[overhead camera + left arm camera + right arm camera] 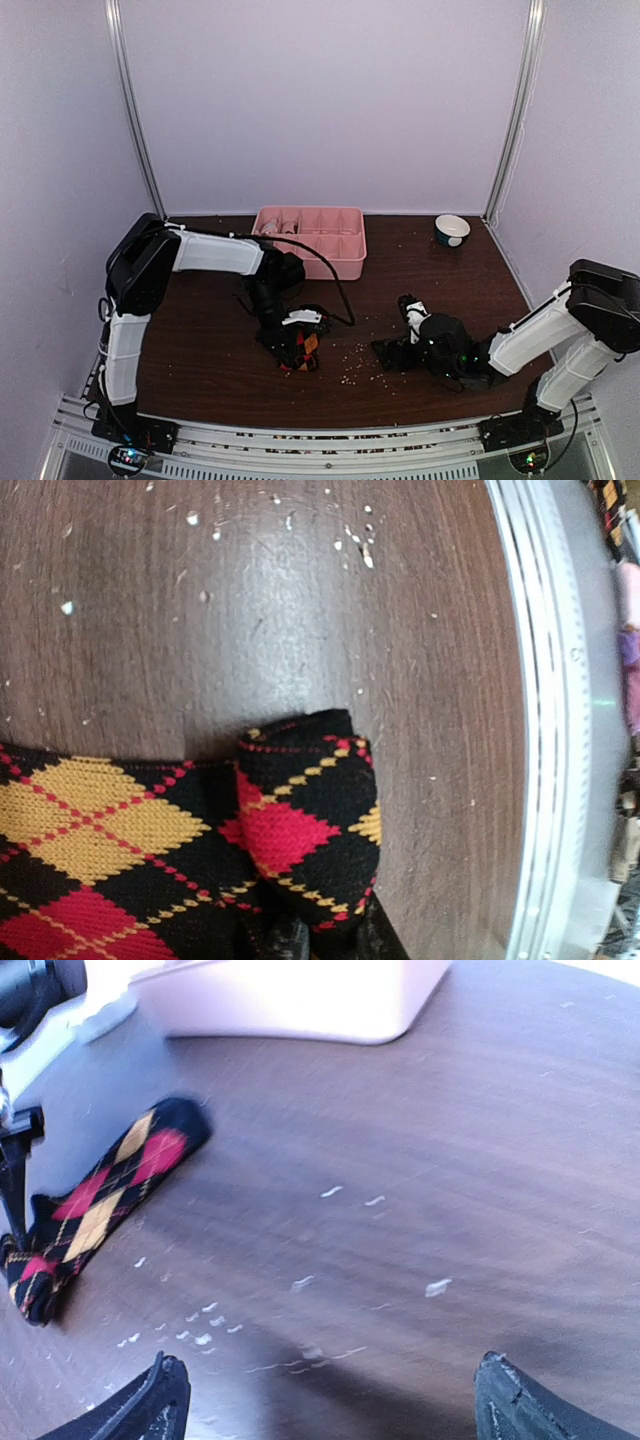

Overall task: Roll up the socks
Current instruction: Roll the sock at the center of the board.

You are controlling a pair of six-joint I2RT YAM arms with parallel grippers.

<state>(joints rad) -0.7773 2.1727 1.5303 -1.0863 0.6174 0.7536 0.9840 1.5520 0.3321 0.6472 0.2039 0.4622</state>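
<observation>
Black argyle knit with red and mustard diamonds makes up the sock (pixel 300 820), which lies on the dark wood table (pixel 200 350) a little left of centre, on the near side of the pink compartment tray (pixel 345 262) and apart from it. In the right wrist view the sock stretches flat along the tabletop, one end pointing toward the tray and the other bunched at the left arm. The left wrist view shows that bunched end folded over on itself into a short, thick lobe, with the rest of the sock running off to the left.

The left gripper (pixel 297 330) stands over this folded end. Its dark fingers sit at the very bottom of its own camera view and are pinched on the fabric of the fold.

The right gripper (pixel 335 1410) hangs low over bare wood to the right of the sock, touching nothing. Its fingers (pixel 160 1405) are spread wide, one at each lower corner of its view.

Pale crumbs (pixel 355 358) are scattered on the table between the two grippers. A small bowl (pixel 452 230) stands at the far right, well away from everything else.
</observation>
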